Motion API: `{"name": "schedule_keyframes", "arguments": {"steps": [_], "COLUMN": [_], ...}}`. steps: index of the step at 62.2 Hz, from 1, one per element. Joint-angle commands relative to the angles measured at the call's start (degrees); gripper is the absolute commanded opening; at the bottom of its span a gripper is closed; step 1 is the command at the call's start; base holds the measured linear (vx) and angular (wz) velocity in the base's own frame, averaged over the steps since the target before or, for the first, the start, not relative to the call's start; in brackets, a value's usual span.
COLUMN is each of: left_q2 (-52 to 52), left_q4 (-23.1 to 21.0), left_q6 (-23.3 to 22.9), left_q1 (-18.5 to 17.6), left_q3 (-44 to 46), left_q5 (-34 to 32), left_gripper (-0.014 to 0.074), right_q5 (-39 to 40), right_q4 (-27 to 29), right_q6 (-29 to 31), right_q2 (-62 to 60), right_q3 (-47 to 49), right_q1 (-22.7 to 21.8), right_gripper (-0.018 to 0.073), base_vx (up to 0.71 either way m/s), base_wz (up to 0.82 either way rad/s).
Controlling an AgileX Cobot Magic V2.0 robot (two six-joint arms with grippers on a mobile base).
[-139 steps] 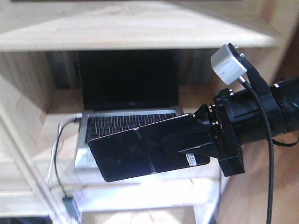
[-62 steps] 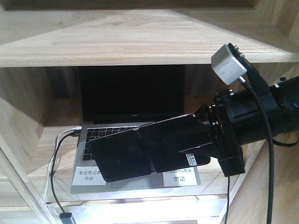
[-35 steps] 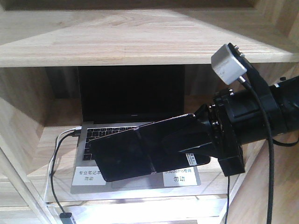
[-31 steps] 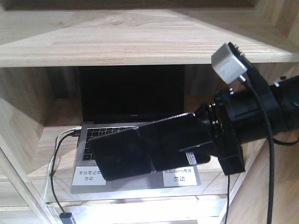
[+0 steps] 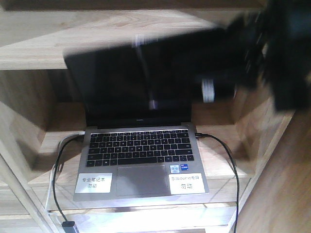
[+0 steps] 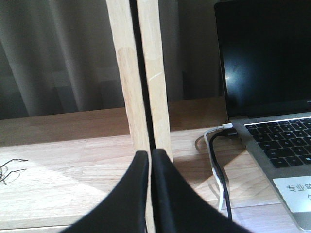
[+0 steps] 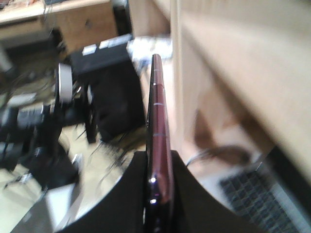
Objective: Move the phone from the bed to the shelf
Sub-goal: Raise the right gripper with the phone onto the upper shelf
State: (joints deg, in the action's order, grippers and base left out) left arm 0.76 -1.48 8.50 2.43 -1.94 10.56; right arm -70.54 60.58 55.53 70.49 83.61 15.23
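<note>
Lifted since 0.5 s ago, phone (image 5: 141,73) is now seen blurred across upper frame, level w/ shelf (image 5: 39,53) top plank, pinched edge-on by right gripper (image 7: 158,165). Left gripper (image 6: 149,162) fingers are pressed together, empty. Phone should be levelled & slowed before release. Centre compartment is occupied by 1 open laptop (image 5: 141,150) w/ cables.
</note>
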Motion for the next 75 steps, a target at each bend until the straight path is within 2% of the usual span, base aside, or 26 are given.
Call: {"name": "schedule_keyframes", "arguments": {"steps": [1, 8, 22, 31, 39, 44, 59, 75], "left_q2": [0.8, 0.8, 0.8, 0.8, 0.8, 0.8, 0.8, 0.8], "left_q4": [-0.5, -0.5, -0.5, -0.5, -0.5, -0.5, -0.5, -0.5], "left_q6": [-0.3, -0.3, -0.3, -0.3, -0.3, -0.3, -0.3, -0.3], "left_q1": [-0.2, -0.2, -0.2, -0.2, -0.2, -0.2, -0.2, -0.2], "left_q3": [1.2, 1.2, 1.2, 1.2, 1.2, 1.2, 1.2, 1.2], "left_q5": [-4.1, -4.1, -4.1, -4.1, -4.1, -4.1, -4.1, -4.1], "left_gripper": [0.0001, 0.0001, 0.0001, 0.0001, 0.0001, 0.0001, 0.0001, 0.0001], "right_q5": [7.3, 10.5, 9.8, 11.9, 16.7, 19.3, 25.3, 28.6], "right_q4": [3.9, 5.6, 12.8, 12.0, 9.3, 8.6, 8.8, 8.8], "right_q6": [-1.0, -1.1, -0.8, -0.8, -1.3, -1.7, -1.7, -1.7], "right_q2": [-1.2, 0.7, 9.0, 15.5, 22.5, 26.3, 35.7, 40.7], "right_q3": [4.7, 7.9, 16.7, 23.6, 29.6, 32.8, 38.9, 39.5], "right_q1": [0.0, 0.1, 0.5, 5.3, 10.7, 12.6, 14.0, 13.8], "right_gripper": [-0.0002, -0.0002, -0.0002, -0.0002, -0.0002, -0.0002, -0.0002, -0.0001], "base_vx": [0.00, 0.00, 0.00, 0.00, 0.00, 0.00, 0.00, 0.00], "base_wz": [0.00, 0.00, 0.00, 0.00, 0.00, 0.00, 0.00, 0.00]}}
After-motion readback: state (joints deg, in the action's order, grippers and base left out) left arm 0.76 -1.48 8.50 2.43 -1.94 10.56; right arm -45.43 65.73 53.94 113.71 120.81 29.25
